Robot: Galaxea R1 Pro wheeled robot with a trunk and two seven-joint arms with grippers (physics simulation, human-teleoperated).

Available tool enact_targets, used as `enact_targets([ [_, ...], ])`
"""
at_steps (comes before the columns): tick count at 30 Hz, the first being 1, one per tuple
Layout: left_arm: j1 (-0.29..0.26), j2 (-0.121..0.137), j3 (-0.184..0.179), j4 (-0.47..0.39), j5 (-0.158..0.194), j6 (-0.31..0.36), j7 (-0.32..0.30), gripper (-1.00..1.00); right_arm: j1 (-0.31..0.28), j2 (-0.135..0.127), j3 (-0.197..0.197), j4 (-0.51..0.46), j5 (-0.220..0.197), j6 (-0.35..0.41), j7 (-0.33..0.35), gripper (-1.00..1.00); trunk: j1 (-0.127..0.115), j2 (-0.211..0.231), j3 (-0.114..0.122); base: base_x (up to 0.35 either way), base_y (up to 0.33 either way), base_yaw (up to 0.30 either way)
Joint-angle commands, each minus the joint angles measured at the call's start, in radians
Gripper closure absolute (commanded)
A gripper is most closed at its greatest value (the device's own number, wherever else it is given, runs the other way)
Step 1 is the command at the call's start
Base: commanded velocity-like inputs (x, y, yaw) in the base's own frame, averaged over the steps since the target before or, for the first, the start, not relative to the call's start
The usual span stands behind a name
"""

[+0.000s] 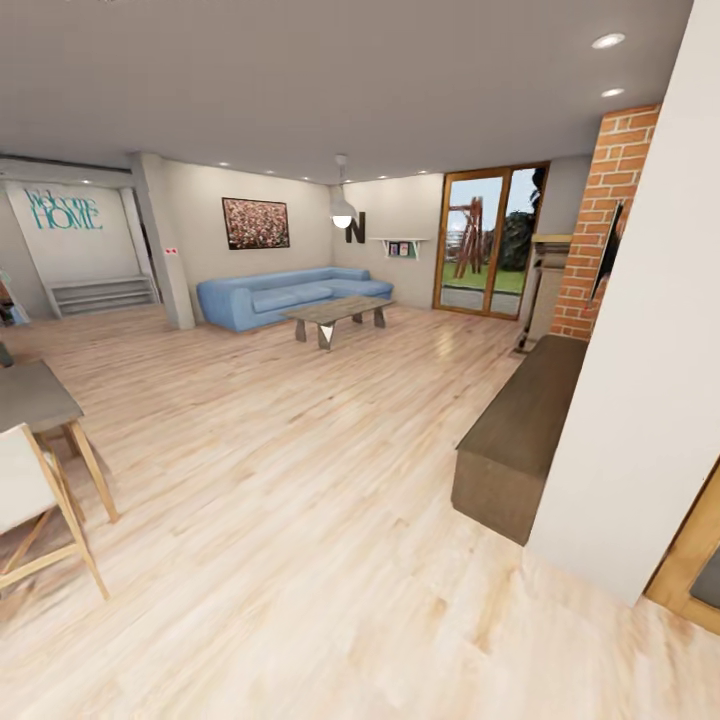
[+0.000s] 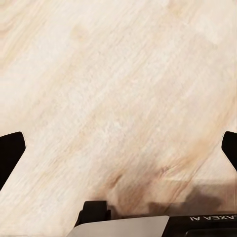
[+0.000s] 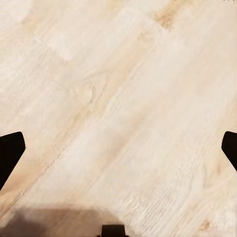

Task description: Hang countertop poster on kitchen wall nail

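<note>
A living room with a blue sofa (image 1: 285, 296) across the pale wood floor (image 1: 300, 500). A framed poster hangs above the sofa, but no kitchen countertop is visible, so its direction cannot be judged. Left gripper (image 2: 118, 148) and right gripper (image 3: 118, 148) hang spread, empty, above floor.

The floor (image 1: 300, 520) is pale wood planking with a slight sheen and visible grain. A rough red-brick column (image 1: 605, 220) rises beside a smooth matt white wall (image 1: 650, 380). The bench (image 1: 520, 440) is dark matt wood; the sofa (image 1: 280, 295) looks like soft blue cloth.
</note>
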Motion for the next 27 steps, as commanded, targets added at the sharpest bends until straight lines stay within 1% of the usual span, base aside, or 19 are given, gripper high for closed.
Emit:
enact_targets([
  [1,0.000,-0.001,0.001,-0.002,-0.004,0.001,0.000,-1.00,0.000,0.000,0.001,0.001,0.001,-0.003,0.000,-1.00,0.000,0.000,-0.001,0.000,-0.210,0.056],
  [5,0.000,0.000,0.001,-0.002,-0.004,0.001,0.001,-1.00,-0.001,0.000,0.001,0.001,0.001,-0.003,0.000,-1.00,0.000,0.000,-0.001,0.000,-0.255,0.082],
  [10,0.000,-0.001,0.001,-0.002,-0.004,0.001,0.001,-1.00,-0.001,0.001,0.001,0.001,0.001,-0.004,-0.002,-1.00,0.000,0.000,-0.001,0.000,-0.222,0.219],
  [16,0.000,-0.001,0.001,-0.002,-0.004,0.001,0.001,-1.00,-0.001,0.001,0.001,0.001,0.002,-0.004,-0.003,-1.00,0.000,0.000,-0.001,0.000,-0.057,0.278],
  [27,0.000,0.001,0.001,-0.002,-0.004,0.001,0.001,-1.00,-0.001,0.001,0.003,0.001,0.002,-0.004,-0.003,-1.00,0.000,0.000,-0.001,0.000,-0.007,0.289],
])
